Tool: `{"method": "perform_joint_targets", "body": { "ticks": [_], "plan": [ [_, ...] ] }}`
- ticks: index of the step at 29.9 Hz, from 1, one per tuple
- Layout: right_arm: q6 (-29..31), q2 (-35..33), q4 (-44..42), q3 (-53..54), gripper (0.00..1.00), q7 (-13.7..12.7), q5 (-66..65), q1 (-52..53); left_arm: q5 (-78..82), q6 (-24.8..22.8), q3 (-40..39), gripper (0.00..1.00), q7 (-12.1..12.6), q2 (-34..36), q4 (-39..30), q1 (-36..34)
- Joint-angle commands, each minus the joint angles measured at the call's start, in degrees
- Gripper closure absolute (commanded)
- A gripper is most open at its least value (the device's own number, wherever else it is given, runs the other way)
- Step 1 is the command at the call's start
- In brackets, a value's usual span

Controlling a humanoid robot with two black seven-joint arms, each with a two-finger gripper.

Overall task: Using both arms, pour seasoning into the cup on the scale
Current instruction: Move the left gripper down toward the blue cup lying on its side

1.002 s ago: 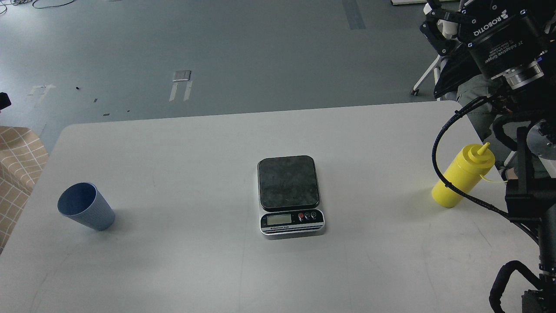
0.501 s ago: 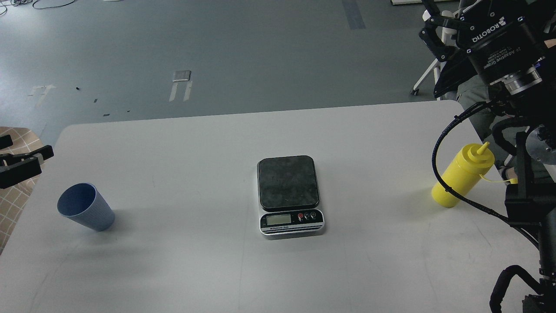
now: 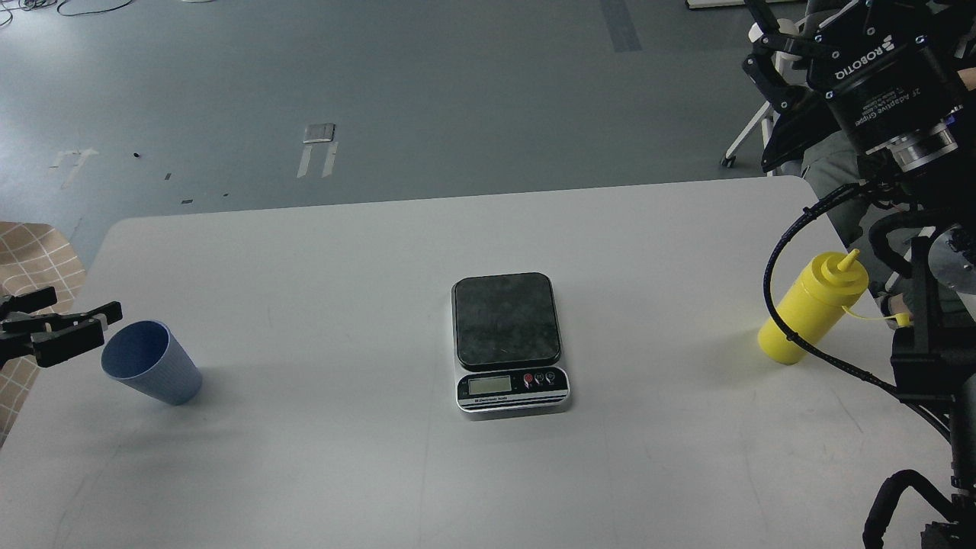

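The light blue ribbed cup stands upright at the table's left side, empty. My left gripper comes in from the left edge; its two fingers are slightly apart, just left of the cup's rim, and hold nothing. The scale sits in the middle of the table with a bare dark platform. The yellow seasoning bottle stands at the right edge, nozzle cap off. My right gripper is high at the top right, beyond the table's far edge, open and empty, well above and behind the bottle.
The white table has rounded corners. A black cable of my right arm loops in front of the bottle. A chair and a seated person's legs are beyond the far right corner. A checked cloth lies left of the table.
My left gripper has come into view from the left and moved down and right, up to the cup's rim. My right gripper has shifted only slightly. Cup, scale and bottle have not moved.
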Motion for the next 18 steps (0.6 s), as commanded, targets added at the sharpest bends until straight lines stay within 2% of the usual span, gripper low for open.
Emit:
{"method": "perform_joint_targets", "body": {
  "ticks": [1,18],
  "plan": [
    [0.0,0.14,-0.1,-0.08,0.0,-0.01,0.0,-0.02,-0.01,0.01,1.13,0.0,-0.01,-1.33,2.26,0.09],
    [0.0,0.05,-0.37,-0.17,0.0,-0.01,-0.09,0.07,-0.54,0.18,2.28,0.0,-0.01,-5.02,3.58,1.5]
  ]
}}
